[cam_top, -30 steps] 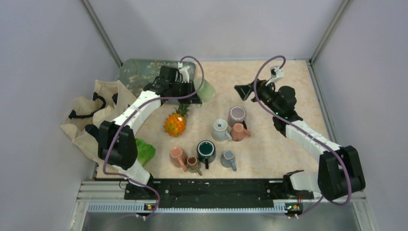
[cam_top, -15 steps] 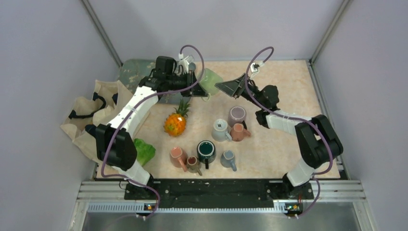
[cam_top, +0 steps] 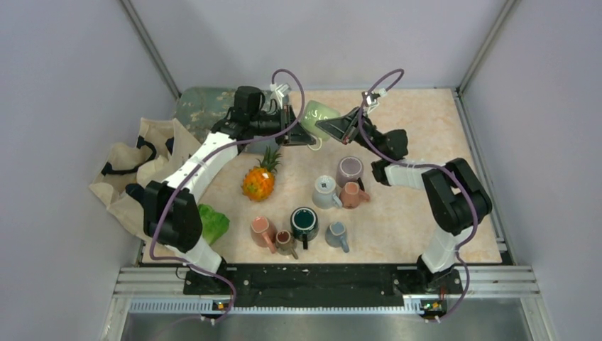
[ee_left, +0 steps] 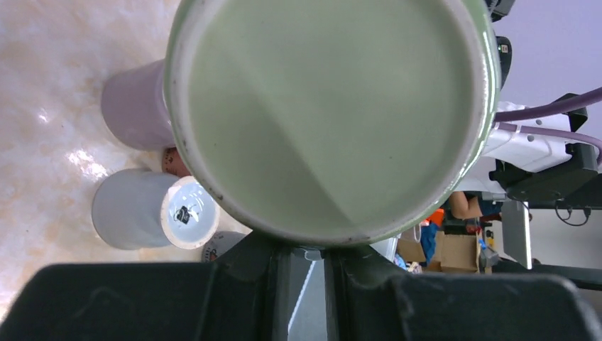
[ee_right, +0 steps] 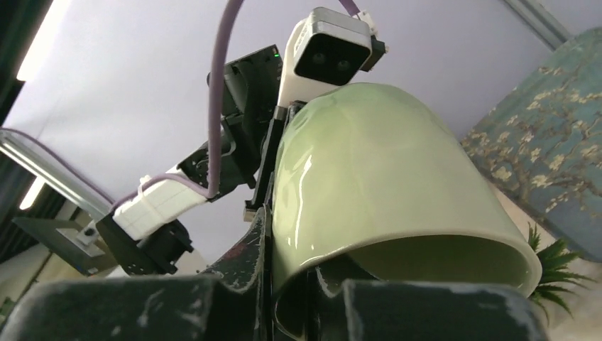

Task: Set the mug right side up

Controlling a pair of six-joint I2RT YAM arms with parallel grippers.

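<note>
Pinched by the left tool (ee_left: 307, 256) and, at its rim, by the right tool (ee_right: 289, 298) above the back of the surface (cam_top: 419, 128), the green mug (cam_top: 317, 115) could be wrenched loose and dropped if opposing pulls are applied.

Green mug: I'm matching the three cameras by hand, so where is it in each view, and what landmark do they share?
Top external: green mug, upper middle, between the two arms.
Left wrist: green mug fills the upper frame.
Right wrist: green mug at centre, opening facing down.
Landmark: lilac mug, just right of centre in top external, upper left in left wrist; not in right wrist.
</note>
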